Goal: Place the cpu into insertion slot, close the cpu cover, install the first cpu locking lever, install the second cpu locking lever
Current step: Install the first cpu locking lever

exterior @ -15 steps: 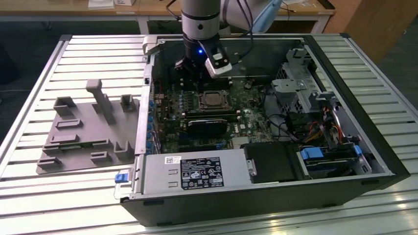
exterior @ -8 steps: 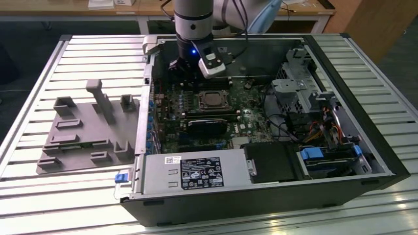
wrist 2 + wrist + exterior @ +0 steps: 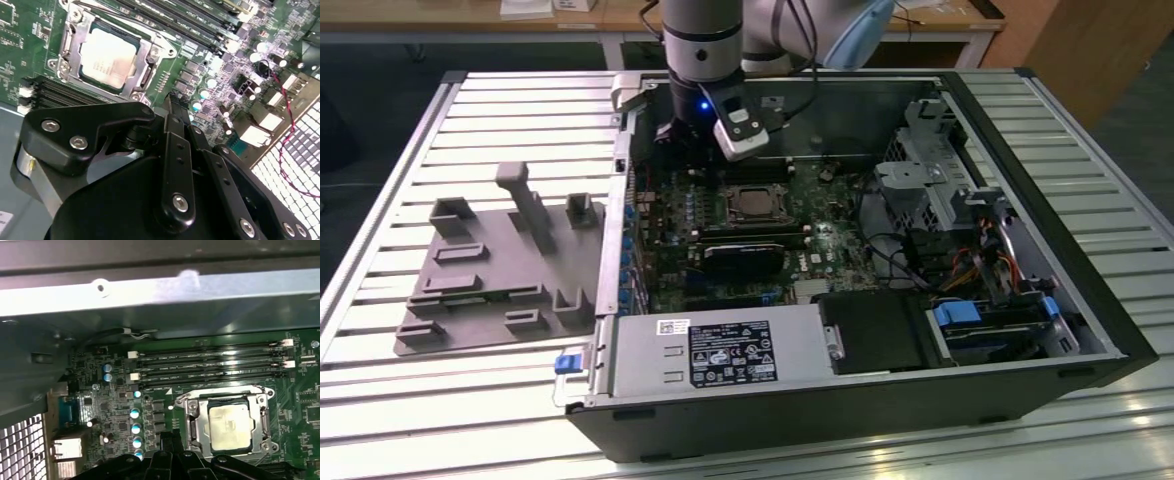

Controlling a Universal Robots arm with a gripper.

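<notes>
Silver-grey cpu (image 3: 107, 59) sits flat in the insertion slot (image 3: 227, 401), with the cpu cover (image 3: 145, 62) looking down around it.
Gripper (image 3: 169, 106) hangs just beside the slot; we can tell it's together. We reckon a crooked push could skid off the cover's edge and clip those blue-topped capacitors (image 3: 135, 413) nearby.
</notes>
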